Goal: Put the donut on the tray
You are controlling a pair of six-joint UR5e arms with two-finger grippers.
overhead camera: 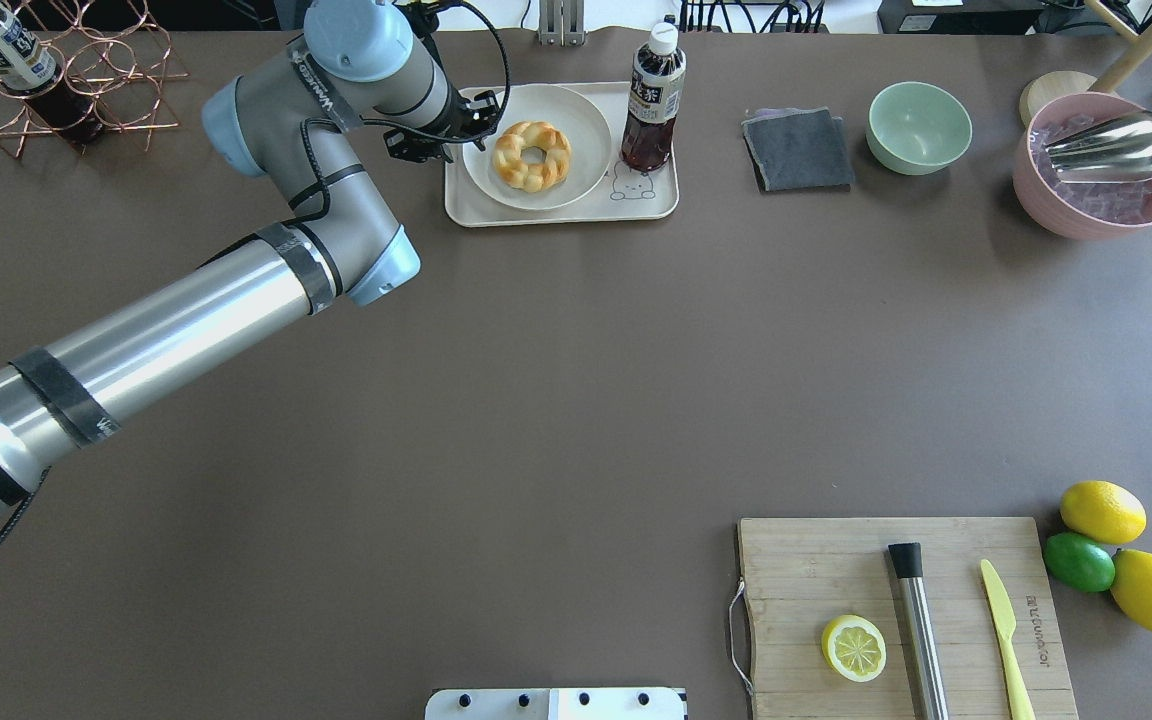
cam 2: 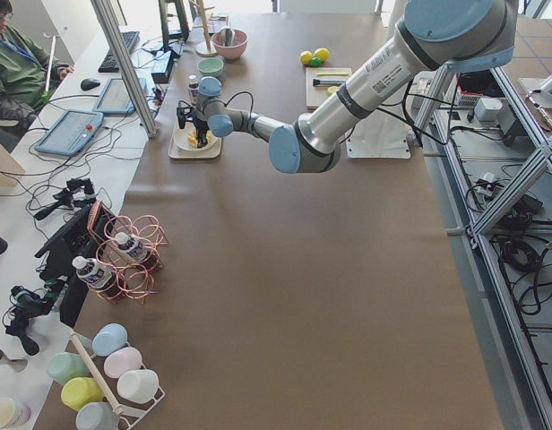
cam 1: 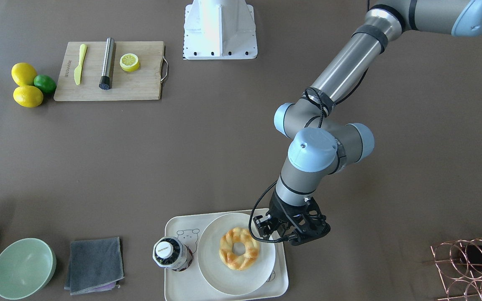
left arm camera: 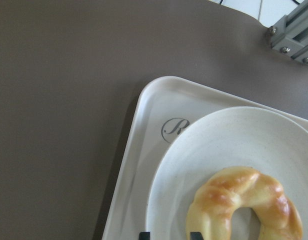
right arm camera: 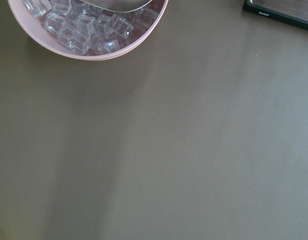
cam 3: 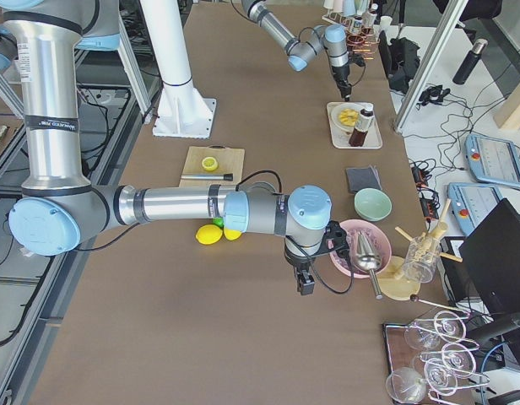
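The donut, a golden braided ring, lies on a round off-white plate that sits on the cream-white tray at the table's far edge from the robot. The donut also shows in the overhead view and in the left wrist view. My left gripper hovers over the plate's rim, beside the donut. Its two fingertips stand apart over the plate in the left wrist view, holding nothing. My right gripper hangs near the pink ice bowl; I cannot tell if it is open or shut.
A dark drink bottle stands on the tray next to the plate. A grey cloth and green bowl lie beside the tray. A copper wire rack is on the other side. A cutting board holds a lemon half, a knife and a steel rod.
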